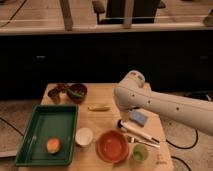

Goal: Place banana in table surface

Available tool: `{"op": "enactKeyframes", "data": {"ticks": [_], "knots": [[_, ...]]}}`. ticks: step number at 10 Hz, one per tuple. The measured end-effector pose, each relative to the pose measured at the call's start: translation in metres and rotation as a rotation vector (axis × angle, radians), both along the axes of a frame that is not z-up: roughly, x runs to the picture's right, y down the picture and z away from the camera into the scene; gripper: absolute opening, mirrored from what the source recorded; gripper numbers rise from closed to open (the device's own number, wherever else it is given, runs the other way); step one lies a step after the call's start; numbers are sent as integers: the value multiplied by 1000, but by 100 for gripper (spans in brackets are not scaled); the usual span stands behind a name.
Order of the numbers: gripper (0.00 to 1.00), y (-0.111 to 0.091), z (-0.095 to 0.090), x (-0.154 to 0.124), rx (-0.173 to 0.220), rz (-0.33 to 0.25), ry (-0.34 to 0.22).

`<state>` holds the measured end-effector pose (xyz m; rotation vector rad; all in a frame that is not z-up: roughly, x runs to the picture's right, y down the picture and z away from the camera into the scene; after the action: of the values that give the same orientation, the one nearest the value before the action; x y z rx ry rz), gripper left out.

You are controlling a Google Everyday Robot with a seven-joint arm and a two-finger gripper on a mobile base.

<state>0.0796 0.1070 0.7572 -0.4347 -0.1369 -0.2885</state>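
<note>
In the camera view, the banana (pixel 98 107) lies flat on the counter (pixel 102 125), on bare wood between the dark bowl (pixel 77 92) at the back and the white cup (pixel 84 136) in front. It is outside the green tray (pixel 24 142), which holds only the orange fruit (pixel 53 145).

The white arm (pixel 165 105) reaches in from the right and bends above the counter. The tool (pixel 125 124) hangs well above the counter under that bend, right of the banana and apart from it, just beside a blue block (pixel 138 118). We cannot tell whether it is wide or narrow, since the arm hides much of it.

We judge the fruit to be set down, with nothing gripping it, so the step in hand is to approach it with the tool. We would bring the tool over the fruit before lowering it. We would also keep clear of the blue block and the red bowl (pixel 112 146), because a low sideways sweep could roll the fruit or push the block.
</note>
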Motion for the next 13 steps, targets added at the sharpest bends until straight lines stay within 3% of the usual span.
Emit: {"op": "enactKeyframes", "data": {"ticks": [13], "knots": [[80,-16,53,-21,-9,39,-102]]}}
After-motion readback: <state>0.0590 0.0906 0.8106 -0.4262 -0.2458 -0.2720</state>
